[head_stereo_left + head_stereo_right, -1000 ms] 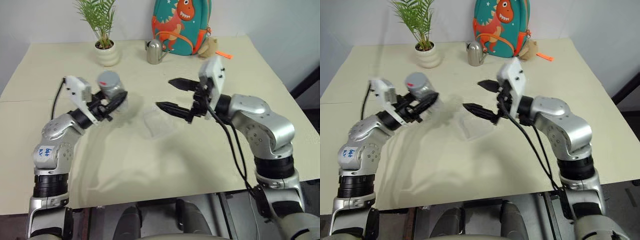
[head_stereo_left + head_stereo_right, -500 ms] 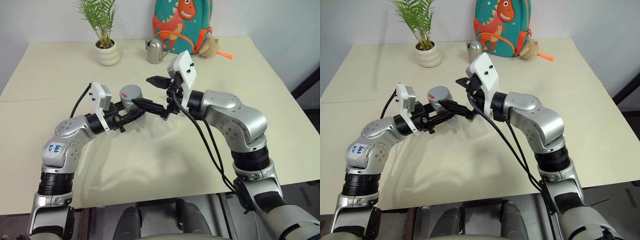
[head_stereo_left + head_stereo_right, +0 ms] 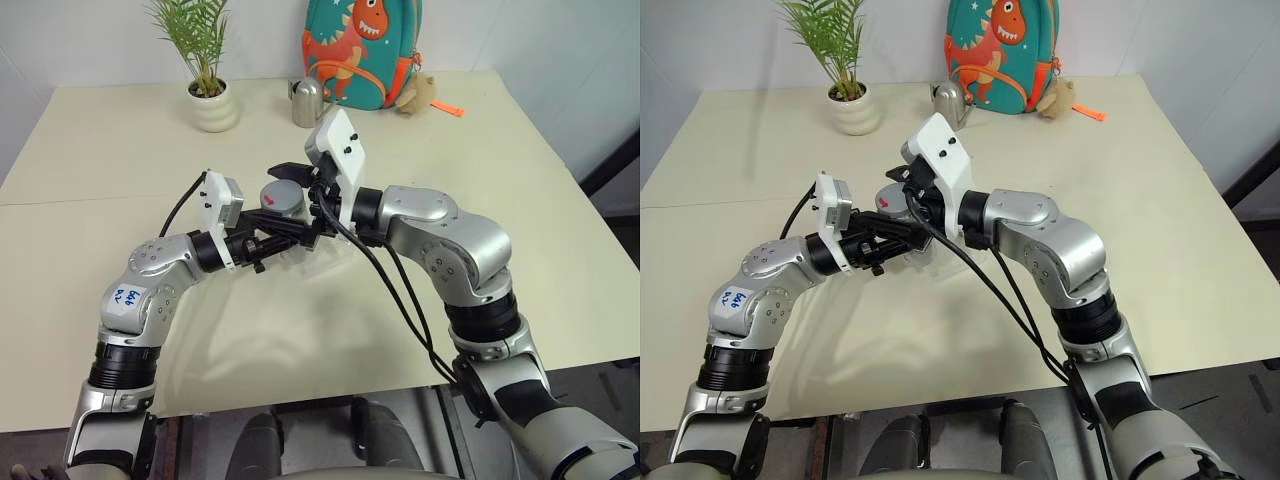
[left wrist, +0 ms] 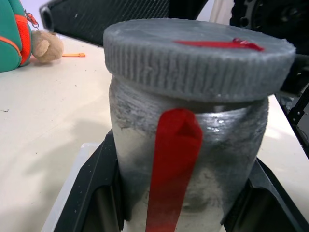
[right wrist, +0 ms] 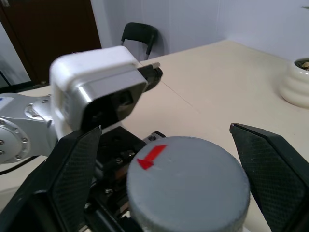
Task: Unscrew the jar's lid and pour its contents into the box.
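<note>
Left gripper jaws clamped on the jar at frame centre, the lid screwed on, right gripper jaws spread wide either side of the lid, untouched, the box lying just beneath on the worktop.

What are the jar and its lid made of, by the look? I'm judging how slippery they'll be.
The jar: probably plastic or glass, see-through with a smooth, glossy sheen and a red strip. The lid: likely matte grey plastic, with a ribbed rim and a red mark on top.
</note>
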### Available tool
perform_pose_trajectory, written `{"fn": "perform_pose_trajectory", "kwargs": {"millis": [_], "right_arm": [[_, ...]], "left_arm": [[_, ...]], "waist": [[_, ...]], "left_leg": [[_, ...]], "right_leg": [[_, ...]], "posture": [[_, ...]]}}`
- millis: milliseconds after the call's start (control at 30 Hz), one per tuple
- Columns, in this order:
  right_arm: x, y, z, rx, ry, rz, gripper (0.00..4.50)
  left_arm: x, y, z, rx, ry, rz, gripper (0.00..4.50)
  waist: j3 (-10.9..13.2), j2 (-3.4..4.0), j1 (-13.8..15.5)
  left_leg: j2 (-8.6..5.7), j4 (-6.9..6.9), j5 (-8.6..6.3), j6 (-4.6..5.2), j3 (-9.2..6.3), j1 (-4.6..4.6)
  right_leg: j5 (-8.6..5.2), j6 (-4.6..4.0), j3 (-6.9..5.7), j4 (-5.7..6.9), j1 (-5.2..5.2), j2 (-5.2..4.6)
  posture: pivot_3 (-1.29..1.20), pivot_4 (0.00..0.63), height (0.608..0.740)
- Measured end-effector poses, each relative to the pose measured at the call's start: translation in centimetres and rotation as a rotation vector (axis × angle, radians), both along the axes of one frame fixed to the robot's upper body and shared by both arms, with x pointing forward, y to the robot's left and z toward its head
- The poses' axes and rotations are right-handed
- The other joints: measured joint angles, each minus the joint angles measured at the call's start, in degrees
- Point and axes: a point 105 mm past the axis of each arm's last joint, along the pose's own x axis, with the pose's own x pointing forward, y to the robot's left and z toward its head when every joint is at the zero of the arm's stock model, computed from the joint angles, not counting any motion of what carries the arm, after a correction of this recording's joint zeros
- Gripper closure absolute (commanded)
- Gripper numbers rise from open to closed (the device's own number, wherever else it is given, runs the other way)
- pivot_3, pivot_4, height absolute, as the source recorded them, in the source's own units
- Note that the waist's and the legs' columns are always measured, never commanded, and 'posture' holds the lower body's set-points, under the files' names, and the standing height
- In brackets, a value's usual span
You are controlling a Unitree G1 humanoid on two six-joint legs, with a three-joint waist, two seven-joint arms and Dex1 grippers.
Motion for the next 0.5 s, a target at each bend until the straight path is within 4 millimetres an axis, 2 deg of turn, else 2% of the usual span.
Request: {"fn": "perform_pose_trajectory", "kwargs": {"millis": [100,133,233,333,500], "right_arm": [[0.10,0.01,-0.01,0.001,0.000,-0.002,0.00],[0.10,0.01,0.02,0.001,-0.001,-0.002,0.18],[0.10,-0.01,0.08,0.004,-0.004,-0.002,0.86],[0.17,-0.17,0.27,0.015,-0.007,-0.006,1.86],[0.10,-0.34,0.29,0.024,-0.004,0.004,1.93]], "left_arm": [[0.00,0.01,-0.02,0.003,-0.001,0.000,2.57],[0.01,0.02,-0.02,0.003,-0.001,0.001,2.57],[0.03,0.09,-0.01,0.006,-0.003,0.004,2.57],[-0.05,0.10,0.17,0.008,-0.014,0.003,2.57],[-0.13,0.05,0.26,0.010,-0.022,-0.001,2.57]], "waist": [[0.0,0.00,0.0],[0.0,0.00,0.0],[0.0,0.00,0.0],[0.0,0.00,0.0],[0.0,0.00,0.0]], "left_leg": [[0.00,-0.01,0.00,0.00,0.00,0.00],[0.00,-0.01,0.00,0.00,0.00,-0.01],[0.00,-0.02,0.00,0.00,0.00,0.00],[0.00,-0.02,0.00,0.00,0.00,-0.01],[0.00,-0.02,0.00,0.00,0.00,-0.01]], "right_leg": [[0.00,0.00,0.00,-0.01,0.00,0.00],[0.00,0.00,0.00,-0.01,0.00,0.00],[0.00,0.00,0.00,-0.02,0.00,0.00],[0.00,0.00,0.00,-0.02,-0.01,0.00],[0.00,0.00,0.00,-0.02,-0.01,0.00]], "posture": [[0.00,0.150,0.740],[0.00,0.150,0.740],[0.00,0.150,0.740],[0.00,0.150,0.740],[0.00,0.150,0.740]]}}
